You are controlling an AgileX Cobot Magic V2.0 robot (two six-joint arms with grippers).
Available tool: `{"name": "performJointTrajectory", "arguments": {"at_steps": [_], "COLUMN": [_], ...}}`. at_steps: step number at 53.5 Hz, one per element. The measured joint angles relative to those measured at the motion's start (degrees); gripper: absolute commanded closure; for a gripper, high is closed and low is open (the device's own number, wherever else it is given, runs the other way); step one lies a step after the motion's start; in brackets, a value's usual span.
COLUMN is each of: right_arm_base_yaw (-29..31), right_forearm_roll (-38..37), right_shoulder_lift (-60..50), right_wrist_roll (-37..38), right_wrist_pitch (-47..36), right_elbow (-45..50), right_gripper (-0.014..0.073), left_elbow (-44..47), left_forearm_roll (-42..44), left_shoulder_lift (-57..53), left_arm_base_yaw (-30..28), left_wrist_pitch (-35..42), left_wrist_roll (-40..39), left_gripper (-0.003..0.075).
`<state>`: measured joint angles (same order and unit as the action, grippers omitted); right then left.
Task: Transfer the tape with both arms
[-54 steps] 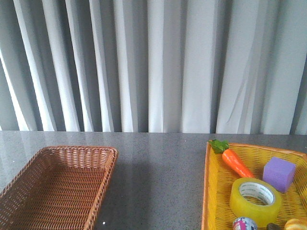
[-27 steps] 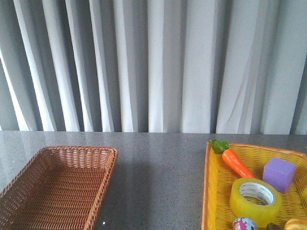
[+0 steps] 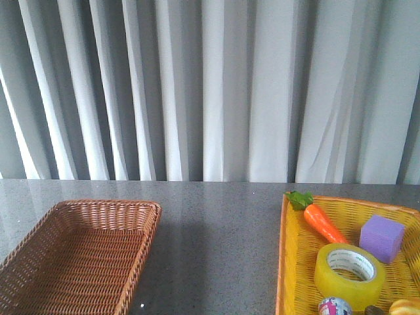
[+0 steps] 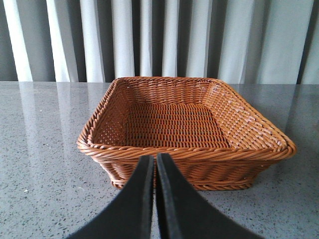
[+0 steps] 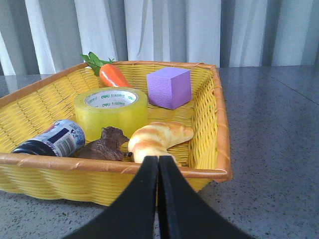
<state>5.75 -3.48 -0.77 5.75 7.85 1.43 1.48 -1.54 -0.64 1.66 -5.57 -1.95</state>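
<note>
- tape (image 5: 111, 113) – translucent yellow, white printed core
- cube (image 5: 169, 87) – purple
- carrot (image 5: 113, 76) – orange, green leaves
- right basket (image 5: 216, 119) – yellow weave
- left basket (image 4: 249, 132) – brown weave

I read "deli" in green, repeated around the white inner core of the tape (image 5: 111, 108) | smaller print beside it too fine for me to read | label on the bottle (image 5: 56, 140): blurred, I can't make out any words
</note>
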Motion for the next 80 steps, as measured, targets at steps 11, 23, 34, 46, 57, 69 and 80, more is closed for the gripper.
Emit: {"name": "performJointTrajectory", "arguments": {"at_steps": [11, 23, 34, 46, 57, 69, 80], "right_arm_base_yaw": [0.0, 0.0, -0.2, -0.2, -2.3, -5.2, -5.3], "right_forearm_roll": [0.0, 3.1, 2.7, -4.8, -6.3, -7.7, -8.1], "right_shoulder_lift": [0.0, 0.0, 0.6, 16.9, 38.2, 50.7, 54.7], "right_wrist_roll": [0.0, 1.0, 9.0, 9.5, 7.2, 7.3, 6.8], "right_wrist_pitch": [-0.1, -11.0, -8.5, 7.0, 12.6, 9.4, 8.8], "right_elbow": [0.0, 0.0, -10.9, -32.6, -45.5, -48.2, -48.2], "right_gripper": [0.0602, 0.0602, 0.0602, 0.0602, 0.0602, 0.0602, 0.0562], "left_elbow": [0.0, 0.0, -7.4, -28.3, -50.7, -57.8, -57.9], "left_forearm_roll": [0.0, -0.3, -1.4, -1.9, -1.9, -1.9, -1.5], "left_shoulder_lift": [0.0, 0.0, 2.3, 26.1, 46.1, 57.1, 59.8], "left_arm_base_yaw": [0.0, 0.0, -0.3, -0.4, -0.4, -0.4, -0.4], "left_wrist_pitch": [0.1, 12.1, 16.2, 11.7, 0.1, -0.2, -0.2], "left_wrist_roll": [0.0, -1.9, -3.3, -4.3, -5.4, -5.8, -4.7], "left_gripper": [0.0727, 0.0727, 0.0727, 0.0727, 0.0727, 0.0727, 0.0687]}}
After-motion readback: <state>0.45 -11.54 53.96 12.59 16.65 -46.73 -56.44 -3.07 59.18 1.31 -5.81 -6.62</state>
